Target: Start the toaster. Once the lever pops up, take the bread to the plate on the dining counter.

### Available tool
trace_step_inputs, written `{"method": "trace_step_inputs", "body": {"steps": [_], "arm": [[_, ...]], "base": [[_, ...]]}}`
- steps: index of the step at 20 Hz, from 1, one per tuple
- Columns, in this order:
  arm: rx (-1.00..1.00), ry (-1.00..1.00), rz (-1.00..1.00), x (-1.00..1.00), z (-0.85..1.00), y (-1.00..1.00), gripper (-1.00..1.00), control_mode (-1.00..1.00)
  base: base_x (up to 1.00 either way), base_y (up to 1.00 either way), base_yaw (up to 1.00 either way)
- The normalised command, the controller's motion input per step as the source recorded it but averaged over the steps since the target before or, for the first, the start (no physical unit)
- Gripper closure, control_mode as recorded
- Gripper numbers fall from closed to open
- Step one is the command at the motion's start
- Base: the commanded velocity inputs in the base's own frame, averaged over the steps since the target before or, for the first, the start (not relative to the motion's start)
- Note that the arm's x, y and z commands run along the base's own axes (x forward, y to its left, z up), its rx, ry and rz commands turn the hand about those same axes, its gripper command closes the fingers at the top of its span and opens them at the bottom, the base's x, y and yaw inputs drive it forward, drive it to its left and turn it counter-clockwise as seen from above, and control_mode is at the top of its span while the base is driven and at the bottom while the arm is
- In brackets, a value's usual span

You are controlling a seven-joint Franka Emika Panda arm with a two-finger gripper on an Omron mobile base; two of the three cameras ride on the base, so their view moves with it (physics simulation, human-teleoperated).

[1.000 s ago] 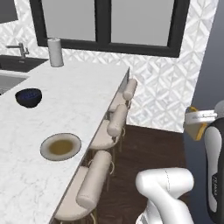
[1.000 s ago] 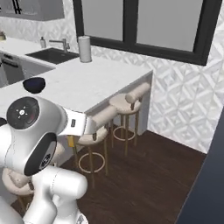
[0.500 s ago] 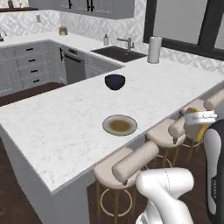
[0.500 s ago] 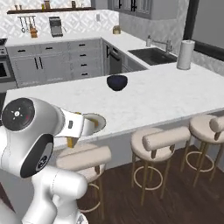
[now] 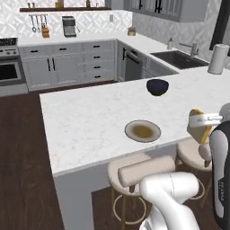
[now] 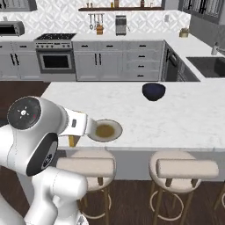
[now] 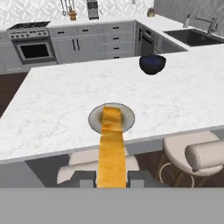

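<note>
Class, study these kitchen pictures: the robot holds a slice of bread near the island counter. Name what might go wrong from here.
1. The bread sits edge-on in the gripper and juts far forward, so it may slip or tip on release.
2. The plate lies near the dining counter edge above the stools; a short drop could send bread to the floor.
3. The dark blue bowl stands behind the plate; overshooting might hit it.

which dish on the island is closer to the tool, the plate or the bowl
The plate, flat and grey-brown near the island's stool-side edge, just ahead of the tool holding the bread; the dark blue bowl sits farther back.
</note>
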Motion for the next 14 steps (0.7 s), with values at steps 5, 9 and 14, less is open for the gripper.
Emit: {"method": "trace_step_inputs", "body": {"steps": [5, 9, 14], "arm": [[0.00, 0.00, 0.00, 0.00, 0.00, 0.00, 1.00, 1.00], [0.00, 0.00, 0.00, 0.00, 0.00, 0.00, 1.00, 1.00], [0.00, 0.00, 0.00, 0.00, 0.00, 0.00, 1.00, 1.00]], "base": [[0.42, -0.12, 0.33], [0.61, 0.00, 0.28], [0.34, 0.00, 0.22]]}}
